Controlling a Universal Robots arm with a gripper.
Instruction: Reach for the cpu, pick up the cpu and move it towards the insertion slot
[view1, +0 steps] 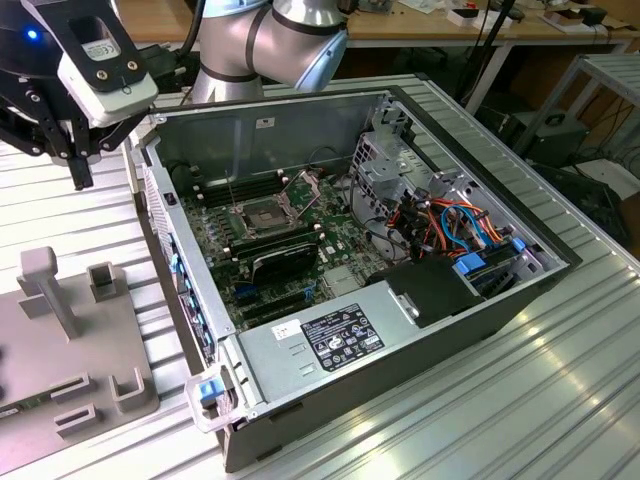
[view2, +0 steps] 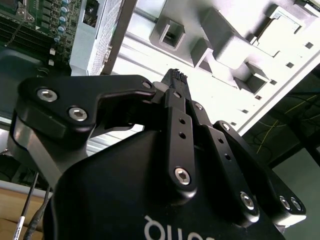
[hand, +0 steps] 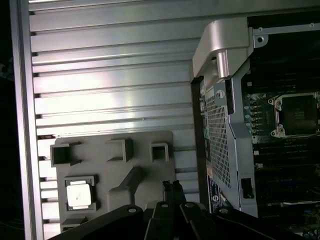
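Observation:
The cpu (hand: 79, 194), a small pale silvery square, lies in a square holder on the grey fixture plate (hand: 145, 170). My gripper (hand: 171, 186) hangs above that plate's edge, off to one side of the cpu and apart from it. Its two black fingers are pressed together with nothing between them, as the second wrist view also shows of the gripper (view2: 176, 76). In the exterior view the gripper (view1: 80, 175) is high at the exterior view's left, outside the open computer case. The insertion slot (view1: 262, 215), a metal-framed socket (hand: 298, 114) with a dark centre, sits on the motherboard inside the case.
The open case (view1: 330, 100) has tall metal walls, a drive cage and coloured cables (view1: 450, 225) at the exterior view's right, and a black cover (view1: 440, 290) in front. The fixture plate (view1: 30, 350) carries upright posts (view1: 50, 290). The arm's base (view1: 270, 40) stands behind the case.

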